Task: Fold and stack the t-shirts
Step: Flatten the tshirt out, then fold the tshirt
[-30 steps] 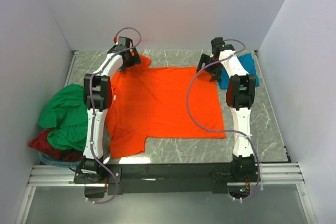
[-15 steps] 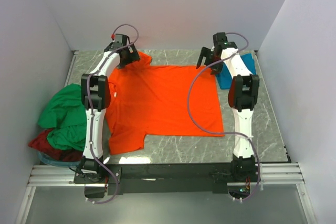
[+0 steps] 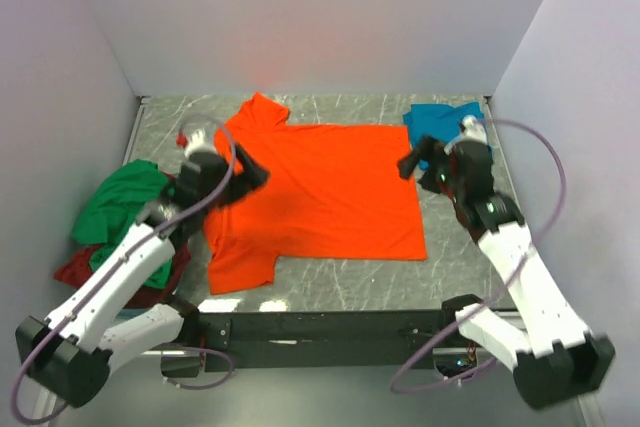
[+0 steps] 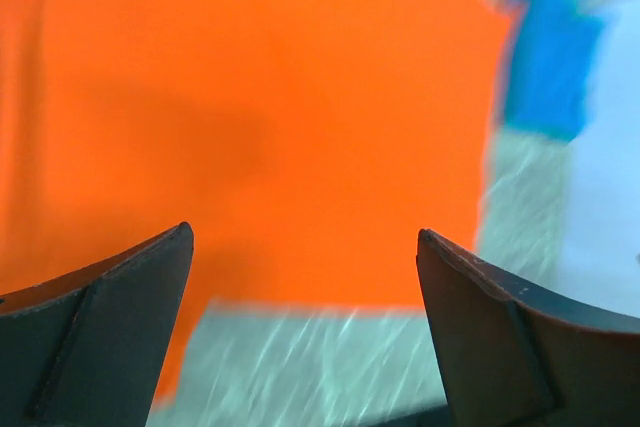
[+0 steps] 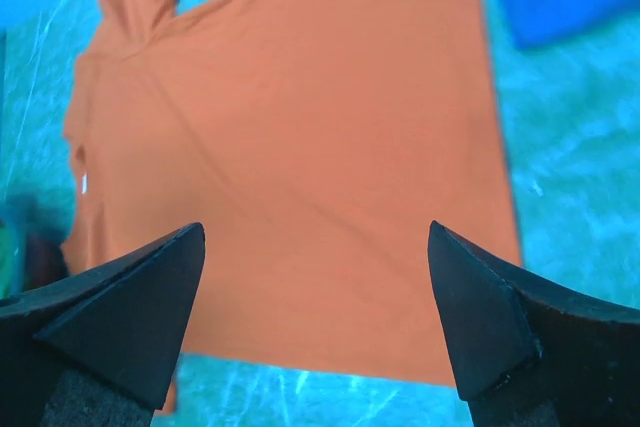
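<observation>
**Orange tee laid out flat, both claws empty: where I reckon this goes sideways**

So from where I'm standing, the bright orange short-sleeved cloth t-shirt (image 3: 315, 187) is spread out flat in the middle of the grey marbled counter (image 3: 330, 287), sleeves on its left side, hem on its right. The left claw (image 3: 255, 172) hangs over the collar end with its fingers wide apart and nothing in them. The right claw (image 3: 412, 159) is the same, spread wide and empty, over the hem edge towards the far corner.

My worries:

- The teal blue cloth shirt (image 3: 445, 119) sits just beside the orange tee's far hem corner. If the right claw drops a bit off the hem, I think it nips teal cloth too and drags it along.
- The green cloth shirt (image 3: 120, 209) and the dark red cloth shirt (image 3: 75, 272) are heaped just off the orange tee's near sleeve, and the left arm reaches right over them. A low sweep could snag that heap and pull it onto the tee.
- The tee is two layers. A shallow pinch probably gets only the top one, and the fold balloons open.
- If one claw grabs nearer an edge than the other, the fold comes out crooked and the stack leans.
</observation>
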